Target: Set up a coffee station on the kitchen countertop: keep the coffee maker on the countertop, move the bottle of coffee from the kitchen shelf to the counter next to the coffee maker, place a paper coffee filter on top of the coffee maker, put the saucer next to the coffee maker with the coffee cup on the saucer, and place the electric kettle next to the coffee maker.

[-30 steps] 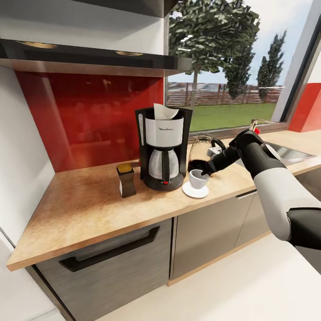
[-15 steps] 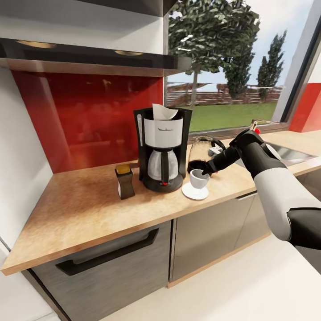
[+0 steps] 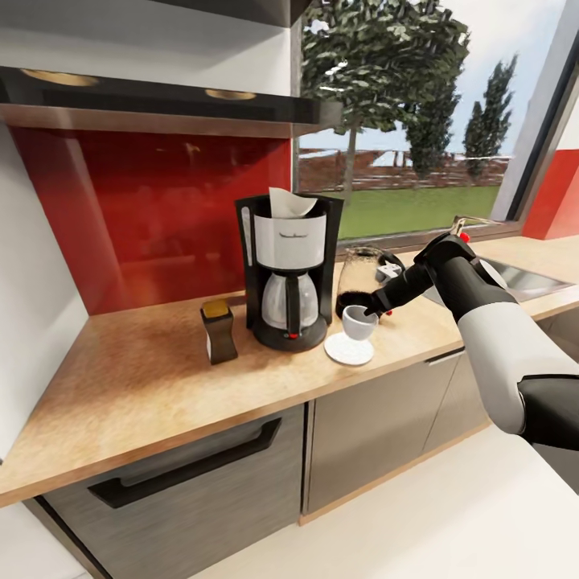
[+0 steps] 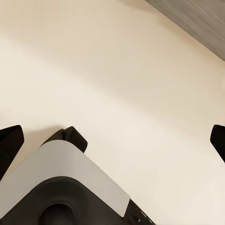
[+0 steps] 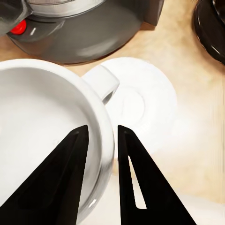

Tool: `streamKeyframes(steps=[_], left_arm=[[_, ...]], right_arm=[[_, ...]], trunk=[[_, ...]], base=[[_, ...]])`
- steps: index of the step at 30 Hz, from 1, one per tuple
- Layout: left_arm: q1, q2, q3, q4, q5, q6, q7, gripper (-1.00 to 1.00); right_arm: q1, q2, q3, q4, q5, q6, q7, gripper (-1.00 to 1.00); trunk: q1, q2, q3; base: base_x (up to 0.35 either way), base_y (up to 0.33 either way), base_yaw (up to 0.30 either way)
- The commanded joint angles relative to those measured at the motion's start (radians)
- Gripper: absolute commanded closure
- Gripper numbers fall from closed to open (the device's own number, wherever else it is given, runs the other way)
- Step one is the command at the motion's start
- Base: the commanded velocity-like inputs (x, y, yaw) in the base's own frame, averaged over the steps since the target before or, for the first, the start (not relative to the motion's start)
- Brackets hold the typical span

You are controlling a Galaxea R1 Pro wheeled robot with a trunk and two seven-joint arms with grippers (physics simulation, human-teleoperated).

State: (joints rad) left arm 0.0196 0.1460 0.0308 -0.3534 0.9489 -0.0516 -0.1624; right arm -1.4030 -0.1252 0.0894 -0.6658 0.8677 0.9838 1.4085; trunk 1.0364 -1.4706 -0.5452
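Coffee cup (image 3: 358, 322) sits over saucer (image 3: 348, 350), right gripper (image 5: 101, 136) pinching its rim, one finger inside; saucer directly below. Left gripper spread, over floor.

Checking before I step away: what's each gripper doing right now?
Left gripper: open, holding nothing.
Right gripper: shut on the coffee cup rim, over the saucer.

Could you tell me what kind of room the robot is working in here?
A home kitchen, most likely: a wood-grain countertop over grey cabinets, a coffee maker against a red backsplash, and a sink under a window facing a garden.
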Motion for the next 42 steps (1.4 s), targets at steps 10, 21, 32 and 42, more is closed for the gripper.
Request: streamKeyframes(steps=[10,21,32,42], left_arm=[[0.0,0.0,0.003,-0.001,0.005,0.001,-0.005,-1.0],[0.0,0.0,0.003,-0.001,0.005,0.001,-0.005,-1.0],[0.0,0.0,0.003,-0.001,0.005,0.001,-0.005,-1.0],[0.0,0.0,0.003,-0.001,0.005,0.001,-0.005,-1.0]], right_arm=[[-0.001,-0.001,0.003,-0.001,0.008,0.009,0.011,1.0],[-0.001,-0.001,0.003,-0.002,0.008,0.009,0.011,1.0],[-0.001,-0.001,0.003,-0.002,0.008,0.009,0.012,1.0],[-0.001,-0.001,0.003,-0.001,0.008,0.009,0.012,1.0]], trunk=[[0.0,0.0,-0.001],[0.038,-0.07,-0.032],[0.081,-0.147,-0.067],[0.111,-0.203,-0.092]], base=[[0.009,-0.006,0.0],[0.0,0.0,0.0],[0.0,0.0,0.0],[0.0,0.0,0.0]])
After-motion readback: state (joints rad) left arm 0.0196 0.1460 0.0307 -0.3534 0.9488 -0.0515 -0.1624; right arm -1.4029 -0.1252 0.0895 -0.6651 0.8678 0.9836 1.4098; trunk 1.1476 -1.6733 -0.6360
